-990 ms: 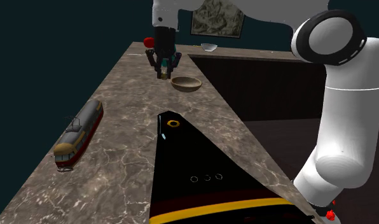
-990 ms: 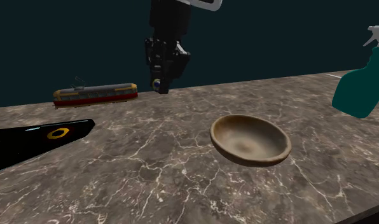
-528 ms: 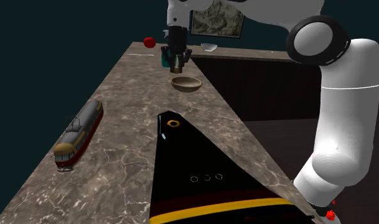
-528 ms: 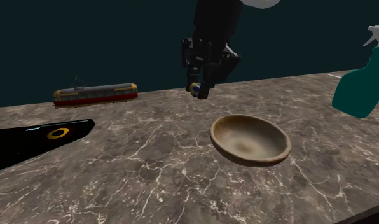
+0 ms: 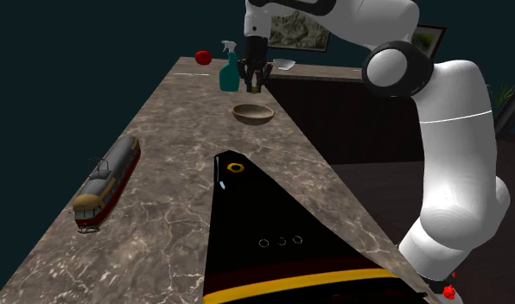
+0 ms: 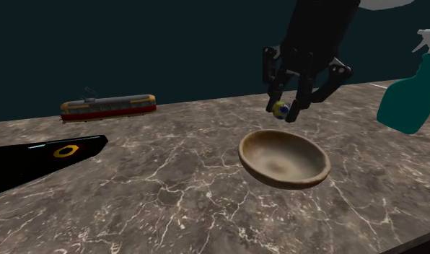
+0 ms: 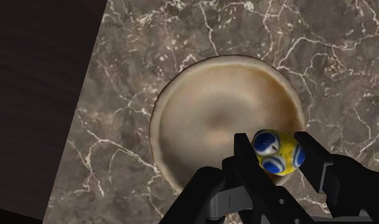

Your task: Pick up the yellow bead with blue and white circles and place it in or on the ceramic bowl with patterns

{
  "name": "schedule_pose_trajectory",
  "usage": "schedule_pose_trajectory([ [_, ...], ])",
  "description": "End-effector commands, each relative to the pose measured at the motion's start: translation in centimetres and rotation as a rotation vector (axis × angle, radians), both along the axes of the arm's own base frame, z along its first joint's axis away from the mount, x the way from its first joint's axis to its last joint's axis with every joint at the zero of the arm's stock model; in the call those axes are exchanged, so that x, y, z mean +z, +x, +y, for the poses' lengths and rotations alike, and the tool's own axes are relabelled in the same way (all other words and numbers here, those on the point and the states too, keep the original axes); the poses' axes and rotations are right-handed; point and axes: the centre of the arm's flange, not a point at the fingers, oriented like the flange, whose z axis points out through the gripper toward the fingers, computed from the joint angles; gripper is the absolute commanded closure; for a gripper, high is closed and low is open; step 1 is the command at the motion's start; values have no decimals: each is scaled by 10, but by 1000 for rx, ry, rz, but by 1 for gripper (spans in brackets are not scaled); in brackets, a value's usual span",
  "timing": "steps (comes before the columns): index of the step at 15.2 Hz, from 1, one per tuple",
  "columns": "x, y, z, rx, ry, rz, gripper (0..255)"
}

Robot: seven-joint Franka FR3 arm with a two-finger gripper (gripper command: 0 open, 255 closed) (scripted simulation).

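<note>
Yellow bead [image 7: 277, 151] | clasped between jaws | above bowl [image 7: 201, 121] rim

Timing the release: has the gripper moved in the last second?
Yes. In the second exterior view the gripper, shut on the bead, went rightward from near the toy tram to just above the bowl.

- No words, brand names or numbers can be read anywhere.
- The glossy black panel [image 5: 273, 216] on the brown marbled table [image 5: 169, 129] bears only marks: a small yellow ring [image 5: 236, 167] near its narrow end and three tiny outlined circles [image 5: 282, 241] farther along.
- The round yellow bead [image 7: 277, 151] shows blue-and-white circles, no letters.
</note>
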Motion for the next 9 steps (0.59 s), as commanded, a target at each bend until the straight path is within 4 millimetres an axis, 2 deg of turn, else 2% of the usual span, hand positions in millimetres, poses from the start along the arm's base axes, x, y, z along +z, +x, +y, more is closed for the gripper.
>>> schedule_pose_trajectory([
  [1, -5, 2, -10, 1, 0, 0, 255],
  [9, -48, 2, -10, 1, 0, 0, 255],
])
